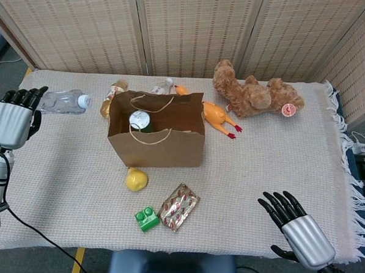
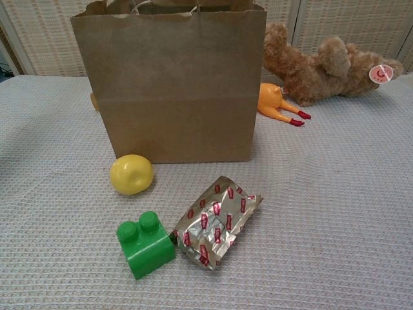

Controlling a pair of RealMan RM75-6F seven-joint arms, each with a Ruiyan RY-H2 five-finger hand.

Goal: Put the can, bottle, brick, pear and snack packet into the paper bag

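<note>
My left hand (image 1: 13, 121) is raised at the far left of the head view, holding a clear water bottle (image 1: 63, 101) that points toward the brown paper bag (image 1: 155, 146). The bag (image 2: 171, 84) stands upright and open, with a can (image 1: 140, 120) visible inside. In front of the bag lie a yellow pear (image 1: 136, 179) (image 2: 131, 174), a green brick (image 1: 146, 219) (image 2: 145, 243) and a foil snack packet (image 1: 179, 206) (image 2: 216, 220). My right hand (image 1: 297, 231) hovers open over the near right of the table, holding nothing. The chest view shows neither hand.
A brown teddy bear (image 1: 255, 93) (image 2: 322, 63) and an orange rubber chicken (image 1: 216, 119) (image 2: 277, 103) lie behind and right of the bag. More small items (image 1: 113, 95) sit behind the bag's left side. A woven cloth (image 1: 273, 159) covers the table; screens stand behind.
</note>
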